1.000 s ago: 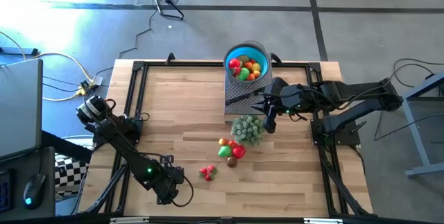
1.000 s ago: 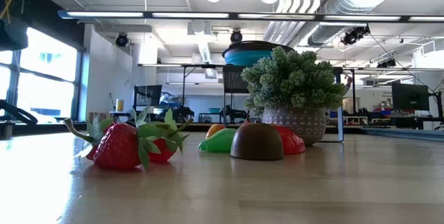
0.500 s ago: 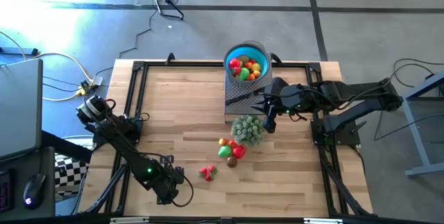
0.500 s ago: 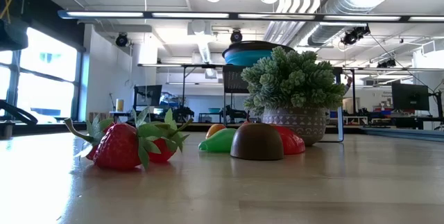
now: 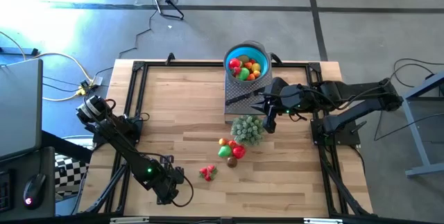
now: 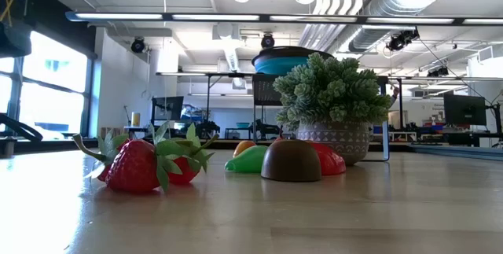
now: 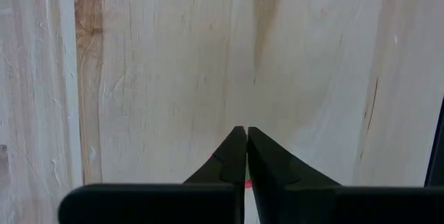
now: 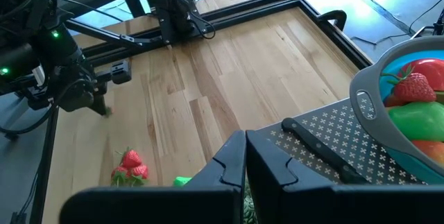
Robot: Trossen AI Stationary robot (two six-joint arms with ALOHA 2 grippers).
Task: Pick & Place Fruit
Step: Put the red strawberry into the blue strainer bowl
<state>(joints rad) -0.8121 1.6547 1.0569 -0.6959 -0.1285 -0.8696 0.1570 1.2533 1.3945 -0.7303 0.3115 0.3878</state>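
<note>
Scanning from my left, I find the left claw (image 5: 168, 197) pressed shut on nothing, low at the table's (image 5: 180, 120) near edge, with three strawberries (image 5: 207, 173) just beside it. Between picks, I judge; next it must open and reach them. More loose fruit (image 5: 230, 150) sits mid-table. Farther right, the right claw (image 5: 266, 128) hovers shut and empty by the blue bowl (image 5: 247, 63), already holding several fruits.

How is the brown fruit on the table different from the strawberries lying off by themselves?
The brown fruit is a smooth, plain dome; the strawberries are red, dimpled and have green leaves. The brown fruit sits tight against a green fruit and a red one, while the strawberries lie apart, nearer the left arm. All rest on the wooden table, outside the blue bowl.
</note>
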